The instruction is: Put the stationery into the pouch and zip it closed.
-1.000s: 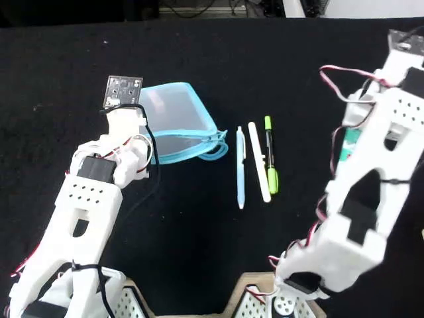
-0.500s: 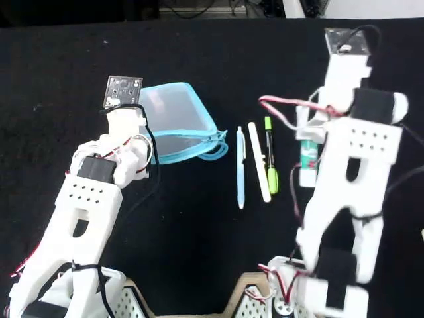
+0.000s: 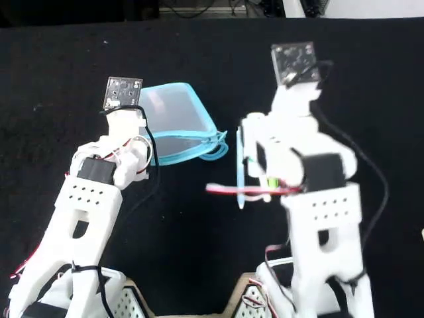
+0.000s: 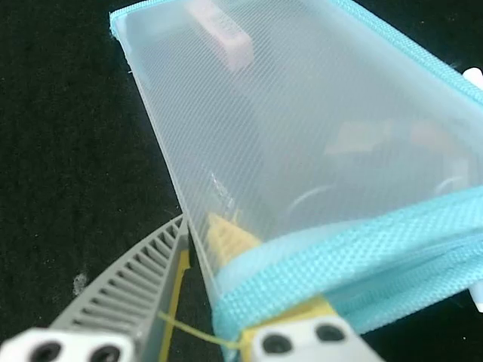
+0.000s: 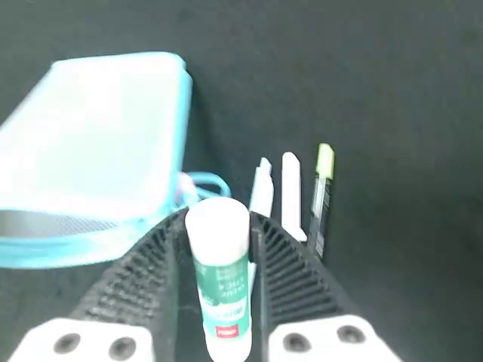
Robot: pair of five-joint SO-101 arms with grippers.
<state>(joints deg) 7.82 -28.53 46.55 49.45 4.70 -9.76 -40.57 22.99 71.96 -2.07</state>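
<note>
High view: pouch (image 3: 173, 112) nine o'clock of pens (image 3: 239, 169), left gripper (image 4: 200, 230) pinching its edge; right gripper (image 5: 217, 222) clamps glue stick (image 5: 220, 286). Loading, zipping remain.

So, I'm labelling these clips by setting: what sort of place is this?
Probably a robotics lab bench or hobby workspace: white left arm and right arm mounted at a table draped in black cloth, cables along its far edge, and a staged pouch, pens and glue stick.

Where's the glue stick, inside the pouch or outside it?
Outside. The glue stick is clamped between the right gripper's fingers, and the pouch lies apart from it on the table.
</note>
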